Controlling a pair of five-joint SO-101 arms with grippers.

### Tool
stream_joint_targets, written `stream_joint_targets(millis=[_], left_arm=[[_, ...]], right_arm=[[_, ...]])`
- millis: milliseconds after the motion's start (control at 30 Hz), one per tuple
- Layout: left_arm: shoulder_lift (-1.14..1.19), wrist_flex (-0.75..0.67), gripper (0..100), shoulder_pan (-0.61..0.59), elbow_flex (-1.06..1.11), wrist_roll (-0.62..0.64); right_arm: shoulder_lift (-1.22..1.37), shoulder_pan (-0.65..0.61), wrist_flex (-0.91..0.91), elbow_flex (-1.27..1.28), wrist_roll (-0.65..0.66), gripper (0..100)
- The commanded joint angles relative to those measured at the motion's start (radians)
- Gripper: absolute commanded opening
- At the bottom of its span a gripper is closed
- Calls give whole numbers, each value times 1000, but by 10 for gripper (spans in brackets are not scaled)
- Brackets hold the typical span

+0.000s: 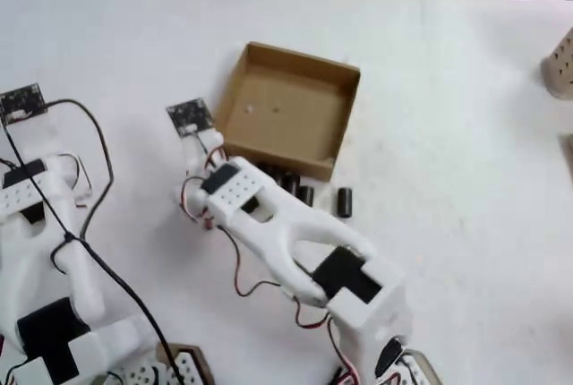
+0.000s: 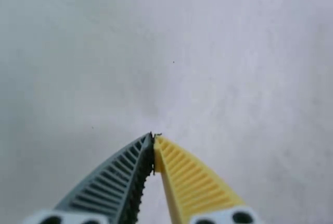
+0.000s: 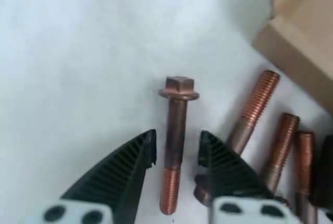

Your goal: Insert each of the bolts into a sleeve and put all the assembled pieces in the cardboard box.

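The right gripper hangs low over the white table with its two black ribbed fingers spread wide. They straddle the shank of a copper bolt that lies flat between them, with a clear gap on each side, so neither finger touches it. The bolt's flanged hex head points away from the gripper and its threaded end lies back toward the wrist. Just beside it lie three more bolts, close together and roughly side by side, their threaded tips toward a corner of the cardboard box. In the high view the box sits open toward the far middle of the table, and the right arm stretches from the near edge up to the box's near left corner. Black sleeves stand on the table just near of the box's near wall, one a little apart to the right. The left arm is well apart at the left edge. The left gripper has its grey and yellow fingers pressed together at the tips, holding nothing, over bare table.
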Motion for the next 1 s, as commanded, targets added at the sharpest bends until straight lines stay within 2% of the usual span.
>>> stream_joint_targets(millis=[0, 167, 333, 533, 667, 733, 833, 967], left_arm=[[-4, -21, 23, -8, -6, 5], [-4, -21, 23, -2, 2, 5], [-4, -21, 24, 30, 38, 0], [-2, -57, 24, 73, 77, 0], [-2, -164, 24, 73, 138, -2], [-4, -193, 24, 73, 158, -26], [-4, -192, 24, 73, 164, -94], [-4, -192, 24, 73, 164, -104]], right_arm=[[-61, 21, 166, -117, -6, 223], [-240, 97, 453, -158, -2, 167], [-452, 257, 605, -98, 155, 132], [-625, 458, 536, 150, 169, 132], [-657, 533, 427, 290, 173, 131], [-656, 564, 420, 311, 232, 131], [-656, 622, 417, 351, 261, 131], [-656, 674, 360, 440, 258, 133]])
